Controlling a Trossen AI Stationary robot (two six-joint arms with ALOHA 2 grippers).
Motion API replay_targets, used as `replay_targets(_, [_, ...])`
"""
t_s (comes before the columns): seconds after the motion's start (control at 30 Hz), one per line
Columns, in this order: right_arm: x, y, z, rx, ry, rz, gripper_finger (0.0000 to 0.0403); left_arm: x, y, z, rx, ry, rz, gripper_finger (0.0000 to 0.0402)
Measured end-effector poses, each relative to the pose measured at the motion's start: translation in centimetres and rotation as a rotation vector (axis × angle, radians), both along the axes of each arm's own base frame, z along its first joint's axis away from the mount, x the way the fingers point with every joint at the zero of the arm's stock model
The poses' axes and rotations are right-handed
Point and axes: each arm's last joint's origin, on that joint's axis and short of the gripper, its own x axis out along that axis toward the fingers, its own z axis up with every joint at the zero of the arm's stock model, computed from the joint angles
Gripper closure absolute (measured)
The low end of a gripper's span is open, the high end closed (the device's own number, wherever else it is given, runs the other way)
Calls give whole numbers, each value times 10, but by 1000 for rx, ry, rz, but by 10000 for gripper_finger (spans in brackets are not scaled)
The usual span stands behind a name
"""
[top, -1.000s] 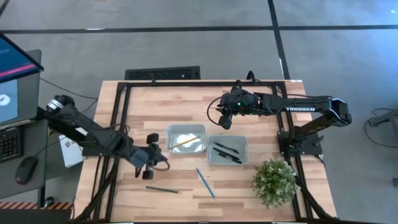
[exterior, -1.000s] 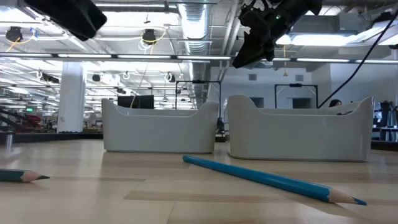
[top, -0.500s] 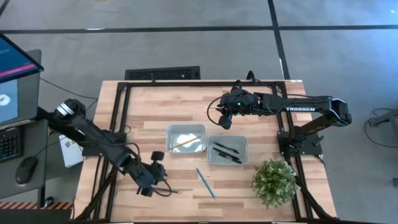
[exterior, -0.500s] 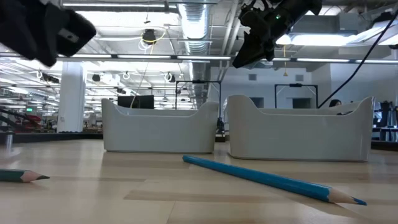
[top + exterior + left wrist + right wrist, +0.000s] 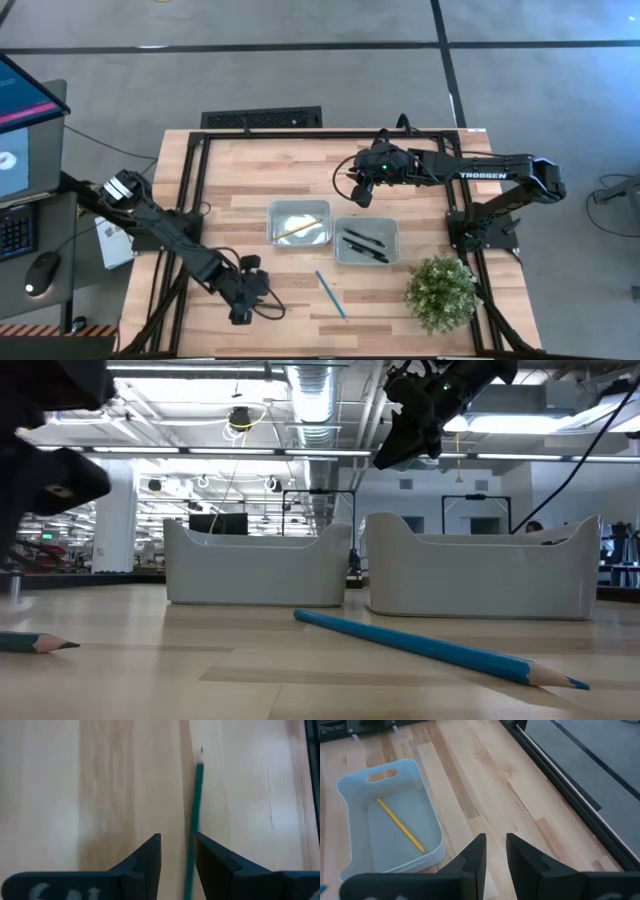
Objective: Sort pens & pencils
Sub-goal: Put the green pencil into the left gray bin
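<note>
A dark grey-green pencil [image 5: 196, 800] lies flat on the wood near the table's front left. My left gripper [image 5: 177, 842] is open above it, a finger on each side, and the pencil runs along the gap close to one finger. A blue pencil [image 5: 331, 294] lies flat in front of the trays. A yellow pencil [image 5: 400, 825] lies in the left tray [image 5: 299, 223]. Black pens [image 5: 364, 243] lie in the right tray [image 5: 392, 232]. My right gripper [image 5: 362, 190] hovers beyond the trays, its fingers [image 5: 475, 852] a little apart with nothing between them.
A potted plant [image 5: 440, 290] stands at the front right corner. A black frame [image 5: 195, 180] borders the tabletop. Bare wood lies between the two loose pencils and to the left of the trays. In the low view the trays [image 5: 255, 575] stand behind the blue pencil [image 5: 430, 650].
My left gripper has travelled from beside the left tray toward the table's near edge and down, ending over the grey-green pencil. The pencils, pens and trays have kept their places.
</note>
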Motion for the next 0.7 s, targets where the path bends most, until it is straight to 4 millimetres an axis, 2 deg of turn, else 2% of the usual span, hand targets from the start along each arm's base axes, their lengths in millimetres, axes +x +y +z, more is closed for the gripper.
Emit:
replay_targets(0.13, [0,0,0,0,0,0,308,-5,-9,1,-42,22,19,299])
replay_targets(0.4, [0,0,0,11,-5,-10,308,-9,-28,21,-51,55,62,298])
replay_targets(0.7, [0,0,0,11,-8,-10,308,-19,-27,22,15,130,127,298])
